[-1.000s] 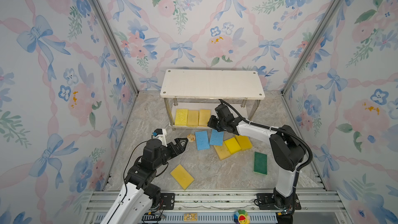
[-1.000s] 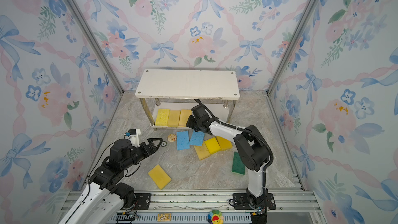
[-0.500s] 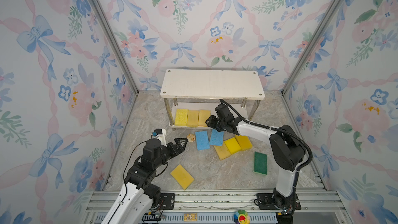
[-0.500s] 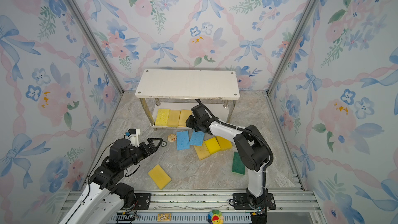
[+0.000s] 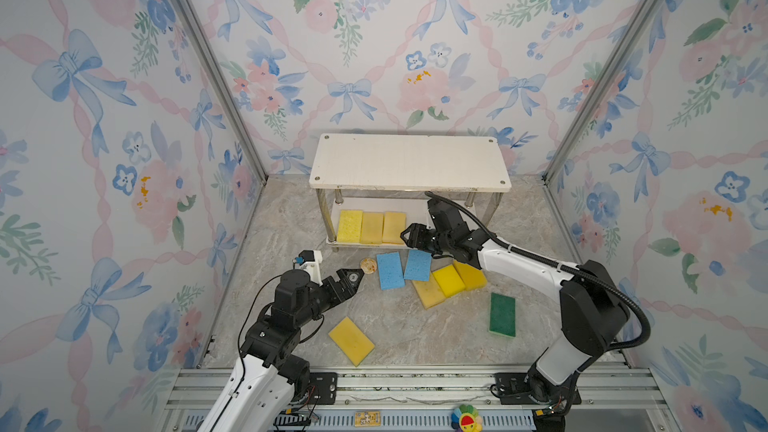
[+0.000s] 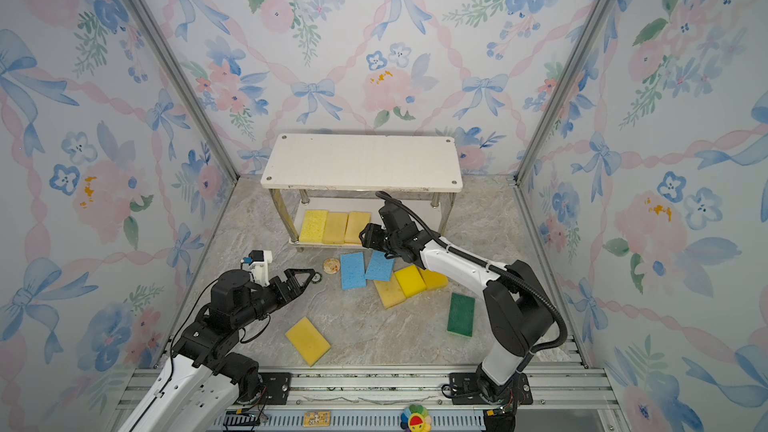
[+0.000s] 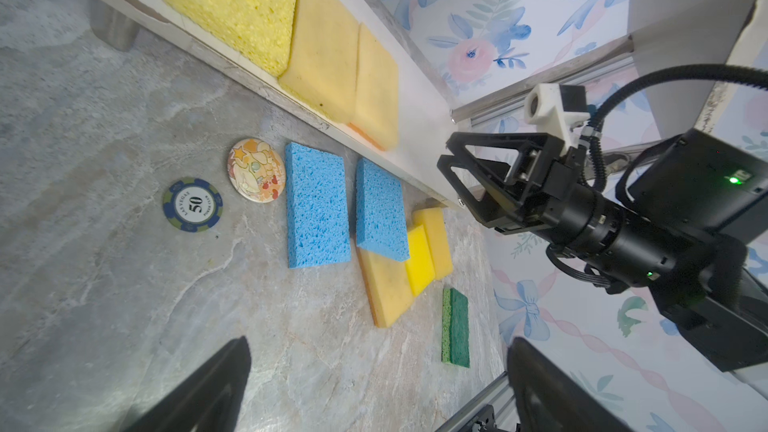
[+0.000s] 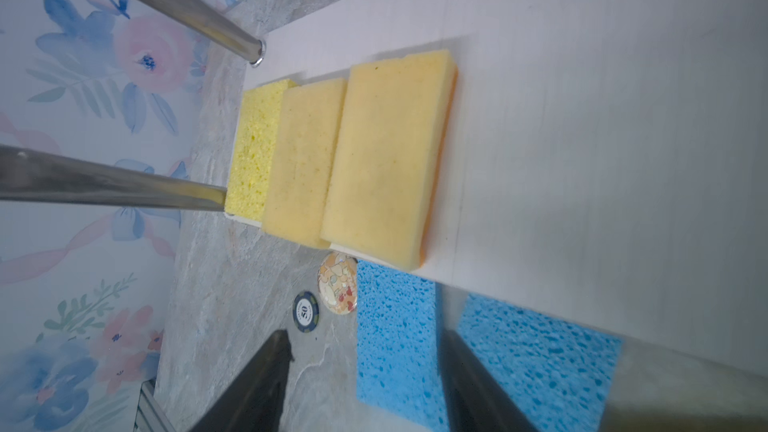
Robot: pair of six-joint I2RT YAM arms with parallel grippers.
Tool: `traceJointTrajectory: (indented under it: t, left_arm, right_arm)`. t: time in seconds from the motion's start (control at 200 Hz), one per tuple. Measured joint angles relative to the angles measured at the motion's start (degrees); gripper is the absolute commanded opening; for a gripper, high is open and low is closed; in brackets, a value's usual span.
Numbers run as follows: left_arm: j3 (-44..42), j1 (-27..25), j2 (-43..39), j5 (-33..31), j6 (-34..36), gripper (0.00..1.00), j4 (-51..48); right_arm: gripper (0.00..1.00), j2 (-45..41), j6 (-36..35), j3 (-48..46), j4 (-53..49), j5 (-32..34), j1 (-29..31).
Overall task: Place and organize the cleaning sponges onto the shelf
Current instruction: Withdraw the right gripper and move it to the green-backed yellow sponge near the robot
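The shelf (image 5: 409,162) (image 6: 361,162) stands at the back. Three yellow sponges (image 5: 350,226) (image 5: 372,227) (image 5: 394,227) lie side by side on its lower board (image 8: 582,160). My right gripper (image 5: 409,234) (image 8: 365,338) is open and empty, just in front of the rightmost one (image 8: 386,155). On the floor lie two blue sponges (image 5: 390,270) (image 5: 417,264), three overlapping yellow ones (image 5: 428,292) (image 5: 448,280) (image 5: 471,274), a green one (image 5: 502,313) and a lone yellow one (image 5: 351,340). My left gripper (image 5: 353,276) (image 7: 379,342) hangs open and empty above the floor on the left.
A poker chip (image 7: 192,204) and a round picture badge (image 7: 256,169) lie on the floor left of the blue sponges. An aluminium rail (image 5: 395,380) runs along the front edge. Patterned walls close in the left, right and back.
The right gripper's jaws have gone from shut to open beside the rightmost shelf sponge, and it has drawn back slightly. The left arm has not moved.
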Motion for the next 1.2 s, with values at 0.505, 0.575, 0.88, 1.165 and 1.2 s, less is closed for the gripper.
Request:
traceJointTrajectory:
  t: [0.505, 0.575, 0.88, 1.165, 1.2]
  left_arm:
    - [-7.23, 0.31, -7.37, 0.22, -5.53, 0.98, -3.21]
    - [-7.23, 0.44, -8.11, -1.16, -5.90, 0.98, -4.68]
    - [-5.07, 0.44, -8.15, -6.49, -5.92, 0.98, -11.13]
    - [-5.01, 0.55, -9.42, -7.02, -5.95, 0.98, -12.04]
    - [-5.01, 0.59, -9.49, -7.02, -5.92, 0.98, -12.04]
  right_arm:
    - [0.85, -4.92, -18.12, -5.46, -13.42, -9.03, 26.80]
    - [0.85, -3.26, -18.10, -5.49, -12.68, -8.59, 28.63]
    - [0.82, 8.76, -17.73, -2.69, -11.26, -4.50, 33.62]
    - [0.74, 13.31, -16.04, 0.42, -10.51, -0.98, 33.90]
    - [0.73, 13.70, -15.78, 0.79, -10.29, -0.81, 33.90]
